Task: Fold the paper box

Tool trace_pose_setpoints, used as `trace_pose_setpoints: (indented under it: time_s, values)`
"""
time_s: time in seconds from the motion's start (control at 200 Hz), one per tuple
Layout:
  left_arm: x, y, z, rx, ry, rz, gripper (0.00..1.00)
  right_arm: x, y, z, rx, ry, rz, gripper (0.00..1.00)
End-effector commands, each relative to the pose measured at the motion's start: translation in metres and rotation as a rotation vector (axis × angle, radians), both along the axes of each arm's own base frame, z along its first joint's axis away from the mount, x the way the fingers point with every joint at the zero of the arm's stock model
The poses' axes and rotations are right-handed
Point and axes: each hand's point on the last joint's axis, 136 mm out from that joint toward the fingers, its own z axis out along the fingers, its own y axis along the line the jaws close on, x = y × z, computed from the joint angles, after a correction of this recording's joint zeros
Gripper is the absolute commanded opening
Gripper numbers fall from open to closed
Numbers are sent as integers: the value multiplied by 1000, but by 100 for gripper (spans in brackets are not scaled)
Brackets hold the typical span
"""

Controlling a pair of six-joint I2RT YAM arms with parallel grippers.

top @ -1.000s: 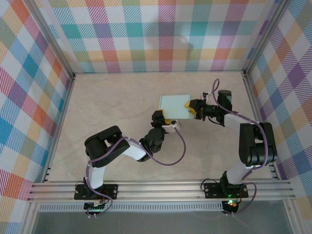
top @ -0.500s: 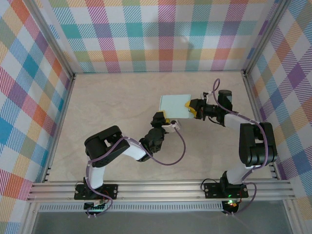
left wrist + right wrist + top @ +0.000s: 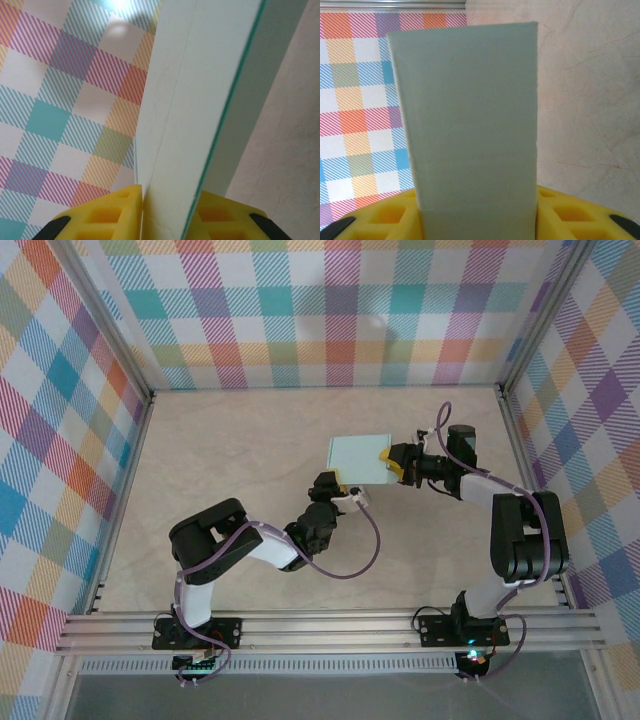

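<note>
Paper box (image 3: 358,457) of pale mint card, a smooth rectangle from above, over the far half of the counter (image 3: 230,460), right of centre. Two black robot arms reach in from the near edge and meet at it.

The left gripper (image 3: 340,488) is at the box's near left corner. In the left wrist view its yellow fingers (image 3: 107,212) press against both sides of a thin mint panel with a darker teal edge, pinching it.

The right gripper (image 3: 388,462) is at the box's right edge. In the right wrist view the box (image 3: 470,115) stands up from between the yellow fingers (image 3: 580,215), which close snugly on its two sides.

The box's underside does not touch the counter. Pastel plaid walls (image 3: 340,310) enclose the counter on three sides, and a purple cable (image 3: 375,540) loops beside the left arm.
</note>
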Motion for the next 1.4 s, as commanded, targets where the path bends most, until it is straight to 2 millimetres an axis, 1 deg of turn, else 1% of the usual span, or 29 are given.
trace_pose_setpoints:
  time_s: [0.0, 0.135, 0.18, 0.215, 0.25, 0.36, 0.44, 0.61, 0.72, 0.835, 0.92, 1.015, 1.07, 1.195, 1.31, 1.36, 1.395]
  values:
    - [2, 8, 3, -17, 45, 5, 24, -7, 1, 11, 20, -23, 26, 54]
    - [-2, 6, -11, -25, 169, -33, 24, -5, -3, 11, 2, -38, -7, 74]
    - [-3, 7, -16, -21, 215, -46, 24, -4, -6, 12, -6, -43, -19, 78]
    - [-4, 6, -14, -35, 238, -55, 25, -3, -8, 11, -16, -42, -32, 80]
    - [-6, 8, -16, -27, 268, -57, 25, -2, -12, 10, -28, -44, -46, 81]
    - [-7, 13, -26, -42, 363, -64, 26, -2, -19, 3, -78, -32, -73, 81]
    - [-7, 16, -32, -51, 392, -68, 26, -1, -22, -3, -94, -17, -84, 80]
    - [-5, 12, -38, -74, 441, -84, 26, -1, -21, -10, -78, 5, -75, 80]
    - [-3, 13, -43, -60, 442, -76, 27, -2, -22, -9, -91, -3, -78, 80]
    - [-8, 10, -53, -21, 470, -106, 27, -4, -23, -12, -112, 2, -77, 80]
    - [-11, 8, -60, -14, 487, -127, 31, -6, -24, -16, -118, 13, -78, 80]
    - [-13, 8, -64, -20, 502, -135, 41, -6, -27, -22, -145, 30, -91, 80]
    - [-14, 7, -67, -24, 513, -137, 44, -6, -29, -26, -171, 44, -100, 79]
    - [-16, 7, -81, -31, 575, -137, 44, -2, -30, -32, -196, 66, -103, 79]
    - [-18, 7, -91, -45, 631, -141, 39, 0, -29, -40, -234, 79, -102, 78]
    - [-19, 7, -95, -44, 643, -141, 39, 1, -29, -45, -251, 92, -101, 78]
    - [-20, 8, -97, -40, 652, -140, 42, 1, -28, -46, -255, 94, -98, 78]
